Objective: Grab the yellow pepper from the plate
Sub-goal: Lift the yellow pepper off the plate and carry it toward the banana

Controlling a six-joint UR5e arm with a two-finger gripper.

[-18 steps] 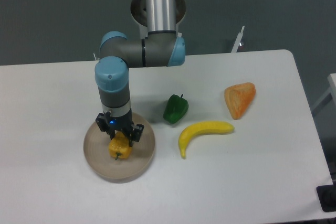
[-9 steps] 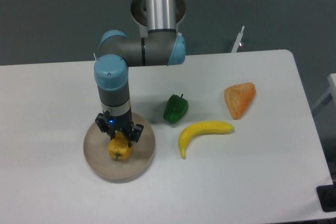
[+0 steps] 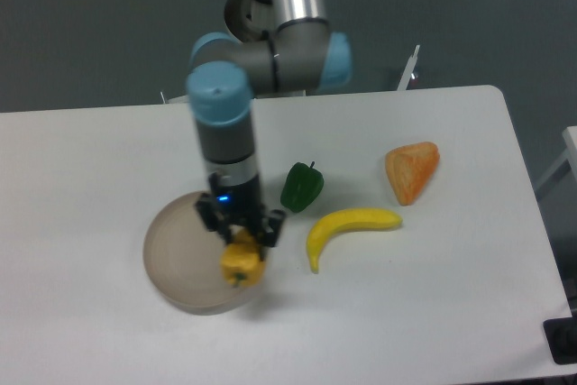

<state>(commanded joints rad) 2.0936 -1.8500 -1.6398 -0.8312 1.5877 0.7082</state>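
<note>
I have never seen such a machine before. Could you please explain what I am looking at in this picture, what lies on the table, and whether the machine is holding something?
This is one robot arm, photographed by a fixed camera that looks down on a white table from above and in front. The grey and blue tubes are the arm's segments. At its lower end is the gripper, a two-finger clamp, and it is shut on the yellow pepper, a small toy vegetable. The pepper sits over the right edge of the plate, a round beige dish; it looks slightly lifted, though I cannot be sure. Also on the table, to the right, lie a green pepper, a yellow banana and an orange wedge-shaped piece. Nothing touches these three.
</note>
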